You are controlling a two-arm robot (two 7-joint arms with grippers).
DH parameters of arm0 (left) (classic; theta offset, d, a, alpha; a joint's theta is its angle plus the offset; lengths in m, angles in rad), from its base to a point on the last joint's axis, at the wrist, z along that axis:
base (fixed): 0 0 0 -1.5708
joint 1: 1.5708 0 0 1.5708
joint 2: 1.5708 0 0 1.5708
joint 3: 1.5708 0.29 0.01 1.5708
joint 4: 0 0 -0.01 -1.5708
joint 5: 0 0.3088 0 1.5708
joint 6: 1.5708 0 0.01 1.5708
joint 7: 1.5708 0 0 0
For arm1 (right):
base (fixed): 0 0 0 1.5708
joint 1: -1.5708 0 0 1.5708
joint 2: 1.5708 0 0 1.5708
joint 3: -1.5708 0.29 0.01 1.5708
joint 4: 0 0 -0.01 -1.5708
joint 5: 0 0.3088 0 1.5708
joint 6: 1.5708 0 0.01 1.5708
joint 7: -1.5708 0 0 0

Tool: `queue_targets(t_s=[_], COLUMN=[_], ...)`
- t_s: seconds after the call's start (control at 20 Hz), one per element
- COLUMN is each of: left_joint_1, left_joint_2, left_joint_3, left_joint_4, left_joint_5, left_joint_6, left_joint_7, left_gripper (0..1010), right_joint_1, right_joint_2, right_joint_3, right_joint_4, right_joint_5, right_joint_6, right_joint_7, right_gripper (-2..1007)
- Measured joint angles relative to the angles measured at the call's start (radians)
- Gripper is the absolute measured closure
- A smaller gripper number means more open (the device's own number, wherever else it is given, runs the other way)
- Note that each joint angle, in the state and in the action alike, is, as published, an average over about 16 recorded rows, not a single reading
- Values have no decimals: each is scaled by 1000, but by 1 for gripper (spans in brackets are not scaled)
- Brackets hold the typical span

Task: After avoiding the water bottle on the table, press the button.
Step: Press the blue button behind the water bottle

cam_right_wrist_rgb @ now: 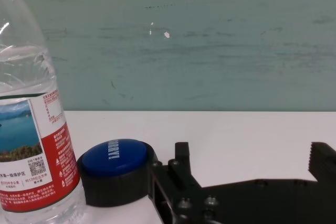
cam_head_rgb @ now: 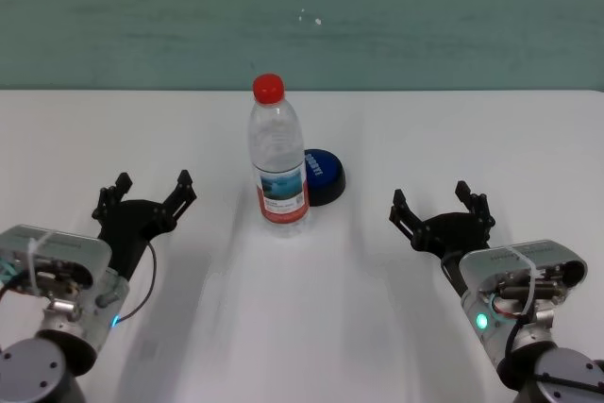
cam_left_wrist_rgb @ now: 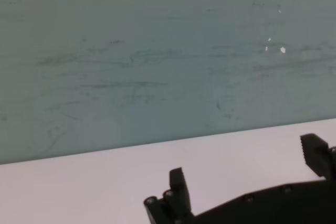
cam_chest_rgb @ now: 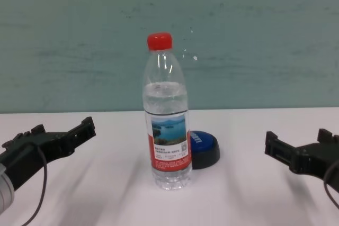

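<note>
The water bottle (cam_head_rgb: 279, 158) stands upright in the middle of the white table (cam_head_rgb: 425, 139), with a red cap and a lake label. It also shows in the chest view (cam_chest_rgb: 167, 125) and the right wrist view (cam_right_wrist_rgb: 31, 129). The blue button (cam_head_rgb: 323, 175) sits just behind and to the right of the bottle, partly hidden by it; it shows in the right wrist view (cam_right_wrist_rgb: 116, 156) and the chest view (cam_chest_rgb: 204, 146) too. My left gripper (cam_head_rgb: 151, 193) is open and empty, left of the bottle. My right gripper (cam_head_rgb: 442, 207) is open and empty, right of the button.
A teal wall (cam_head_rgb: 302, 16) rises behind the table's far edge. Bare tabletop lies between my left gripper and the bottle, and in front of the bottle.
</note>
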Motion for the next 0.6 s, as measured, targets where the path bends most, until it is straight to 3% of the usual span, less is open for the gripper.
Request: queue_targets(t_s=[0.6], left_joint_1=[0], left_joint_2=[0], left_joint_3=[0], left_joint_4=[0], left_joint_5=[0], left_joint_6=[0], left_joint_7=[0], left_gripper=[10], right_joint_1=[0], right_joint_2=[0], right_joint_3=[0], right_joint_4=[0], right_joint_5=[0], right_joint_6=[0], right_joint_7=[0], right_gripper=[1])
